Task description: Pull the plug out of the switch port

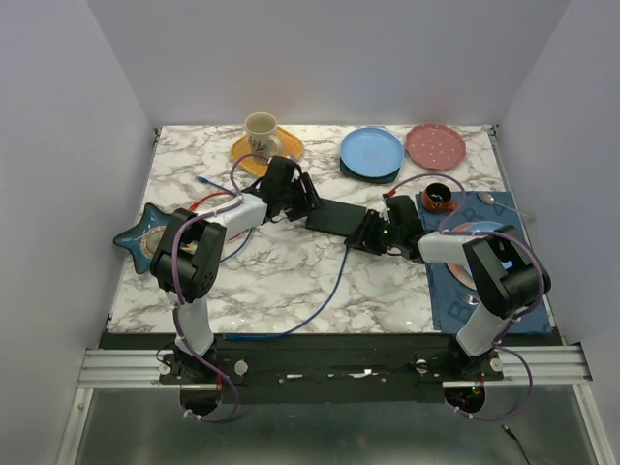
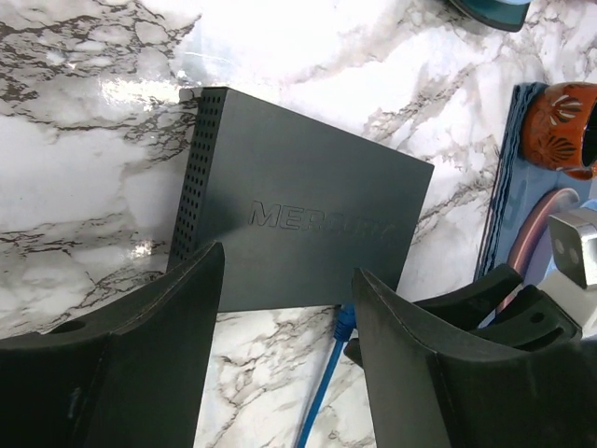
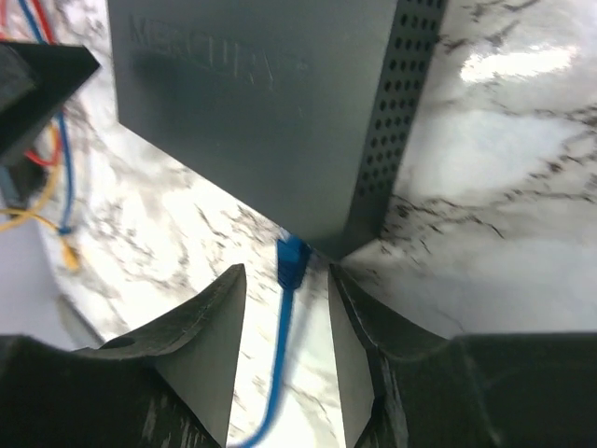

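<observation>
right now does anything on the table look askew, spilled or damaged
Nothing looks spilled or broken. The flat matte-black box sits at a slant on the marble table, and a loose tangle of red, yellow and blue wires sprawls near it. The blue cable is plugged into it.

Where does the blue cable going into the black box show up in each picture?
Top external: the blue cable curves from the centre down toward the lower left.
Left wrist: bottom centre.
Right wrist: bottom, slightly left of centre.
Shared landmark: the black box it plugs into.
</observation>
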### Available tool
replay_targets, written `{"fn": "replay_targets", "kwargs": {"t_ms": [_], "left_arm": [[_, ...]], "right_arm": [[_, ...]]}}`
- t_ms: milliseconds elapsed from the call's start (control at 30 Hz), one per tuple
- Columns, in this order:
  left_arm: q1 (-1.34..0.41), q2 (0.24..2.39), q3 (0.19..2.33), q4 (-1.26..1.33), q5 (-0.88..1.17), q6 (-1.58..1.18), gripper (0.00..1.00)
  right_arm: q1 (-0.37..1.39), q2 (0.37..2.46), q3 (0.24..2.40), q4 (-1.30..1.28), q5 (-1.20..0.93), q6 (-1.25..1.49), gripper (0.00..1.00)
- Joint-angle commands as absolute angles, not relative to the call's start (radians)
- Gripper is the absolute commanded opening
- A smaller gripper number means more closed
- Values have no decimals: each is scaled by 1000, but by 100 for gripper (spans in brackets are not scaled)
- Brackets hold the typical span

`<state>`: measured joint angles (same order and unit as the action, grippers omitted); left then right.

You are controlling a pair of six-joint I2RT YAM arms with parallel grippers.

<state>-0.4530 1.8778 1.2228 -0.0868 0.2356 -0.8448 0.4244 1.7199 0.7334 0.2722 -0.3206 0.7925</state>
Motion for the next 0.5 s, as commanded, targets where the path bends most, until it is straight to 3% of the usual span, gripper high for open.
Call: {"fn": "replay_targets", "kwargs": {"t_ms": [0, 200, 467], "left_arm": [[-439, 1871, 1220, -138, 199, -839, 68], [-425, 1867, 1193, -103, 204, -864, 68], [-416, 1893, 1281, -90, 227, -850, 68]], "right_arm": [[426, 1642, 706, 33, -178, 624, 51], [428, 1575, 681, -9, -106, 635, 51], [407, 1560, 516, 284, -160, 912, 49]]}}
